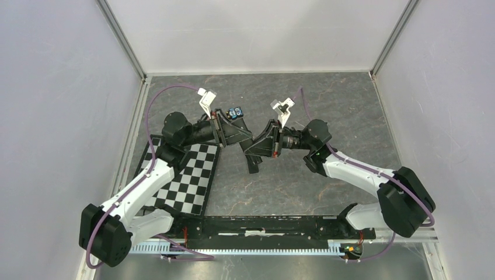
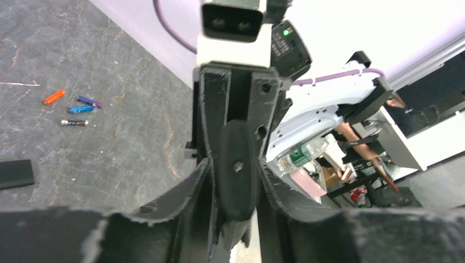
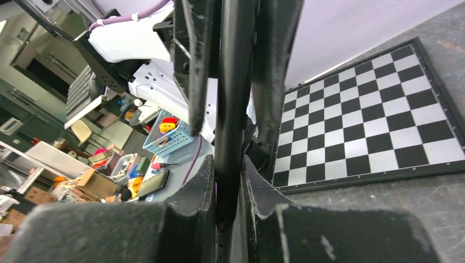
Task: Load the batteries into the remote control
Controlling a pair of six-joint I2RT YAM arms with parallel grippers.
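Both grippers meet above the middle of the table with one black remote between them. My left gripper is closing on the remote's rounded end. My right gripper is shut on the remote, seen edge-on in its wrist view. The batteries lie loose on the grey table in the left wrist view: an orange-red one, a purple one and a blue one. A dark cell lies beside them. They do not show in the top view.
A flat black piece lies on the table near the batteries. A checkerboard lies at the left, also in the right wrist view. A blue-and-black gadget sits behind the left gripper. Walls enclose three sides.
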